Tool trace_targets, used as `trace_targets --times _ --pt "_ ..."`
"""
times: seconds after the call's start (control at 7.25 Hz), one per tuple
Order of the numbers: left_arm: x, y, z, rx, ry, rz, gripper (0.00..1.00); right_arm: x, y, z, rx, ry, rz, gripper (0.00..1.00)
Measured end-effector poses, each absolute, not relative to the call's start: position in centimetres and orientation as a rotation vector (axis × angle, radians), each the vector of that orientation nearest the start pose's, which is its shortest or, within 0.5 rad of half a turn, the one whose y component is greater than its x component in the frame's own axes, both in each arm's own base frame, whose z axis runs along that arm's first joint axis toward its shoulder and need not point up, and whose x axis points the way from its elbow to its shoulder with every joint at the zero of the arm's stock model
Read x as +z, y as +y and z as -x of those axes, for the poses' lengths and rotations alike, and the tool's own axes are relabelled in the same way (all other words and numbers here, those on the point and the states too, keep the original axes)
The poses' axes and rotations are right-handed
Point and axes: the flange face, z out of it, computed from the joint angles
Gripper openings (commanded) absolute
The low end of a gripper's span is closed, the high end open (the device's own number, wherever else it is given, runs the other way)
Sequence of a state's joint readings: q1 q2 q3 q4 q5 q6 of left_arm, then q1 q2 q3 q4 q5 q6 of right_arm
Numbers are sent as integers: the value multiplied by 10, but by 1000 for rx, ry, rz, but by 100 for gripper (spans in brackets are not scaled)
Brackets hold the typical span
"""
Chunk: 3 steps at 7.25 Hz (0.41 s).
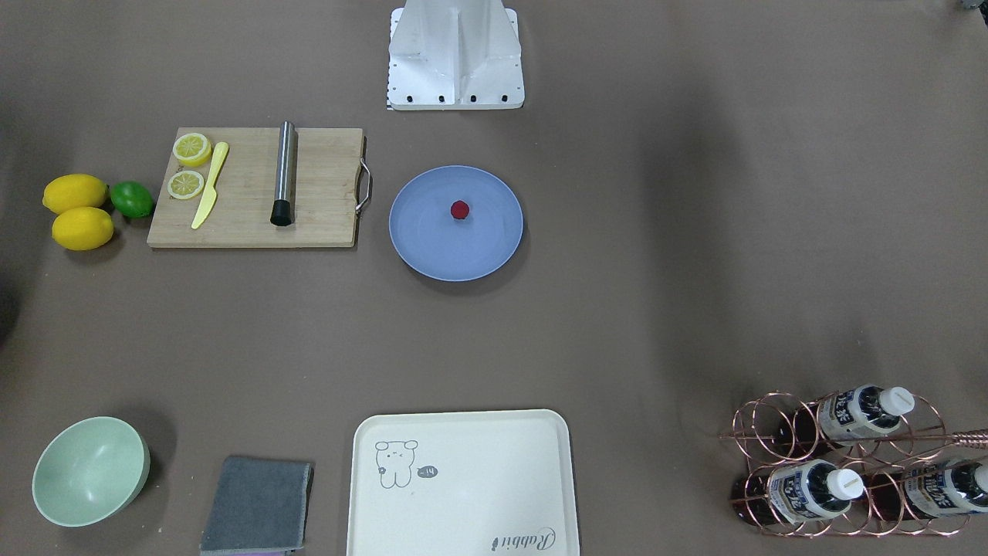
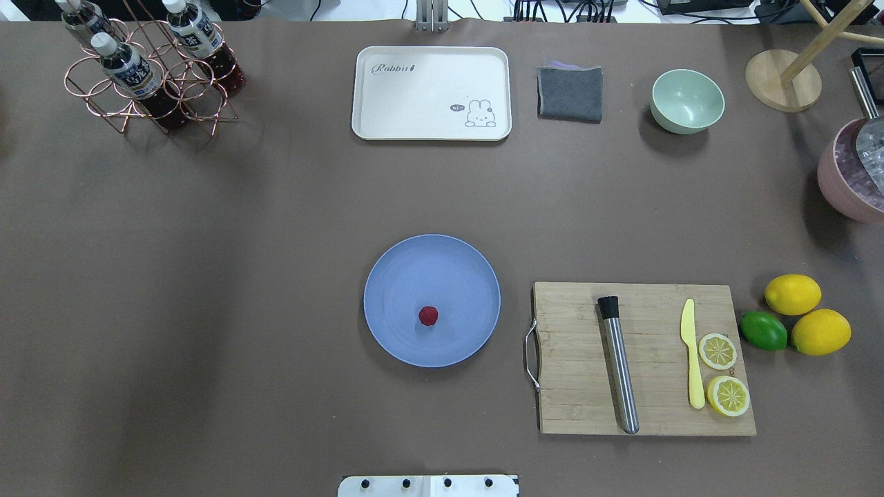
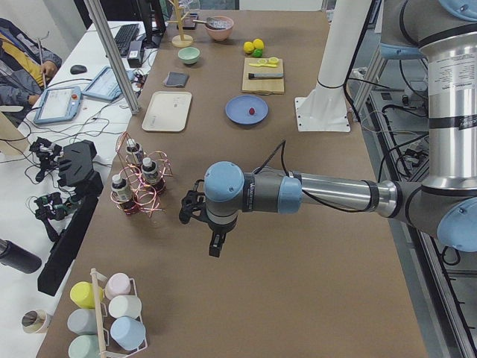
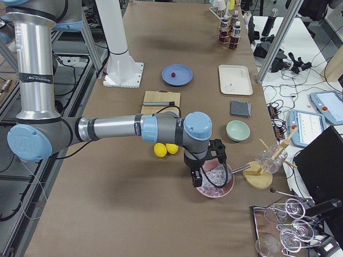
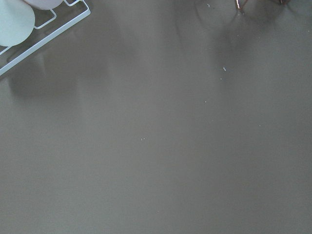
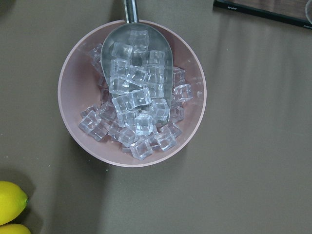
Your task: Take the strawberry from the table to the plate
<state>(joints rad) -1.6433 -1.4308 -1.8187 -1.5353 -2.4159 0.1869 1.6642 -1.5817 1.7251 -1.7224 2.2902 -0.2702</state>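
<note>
The strawberry lies near the middle of the plate, so the task looks done (nothing left); left pincer and right pincer hang far off, spread impossible to tell

Overhead and front views opposed, sharing plate

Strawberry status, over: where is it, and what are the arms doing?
Left end effector and right end effector hang far apart over the table, open or shut unclear. Strawberry sits on the blue plate. Nothing else on it.
</note>
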Motion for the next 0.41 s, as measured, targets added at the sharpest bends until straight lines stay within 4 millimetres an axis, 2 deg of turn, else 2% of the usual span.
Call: trace_targets --times 0.41 --pt "605 -426 91 144 823 -186 98 605 -475 -111 -171 -710 -129 100"
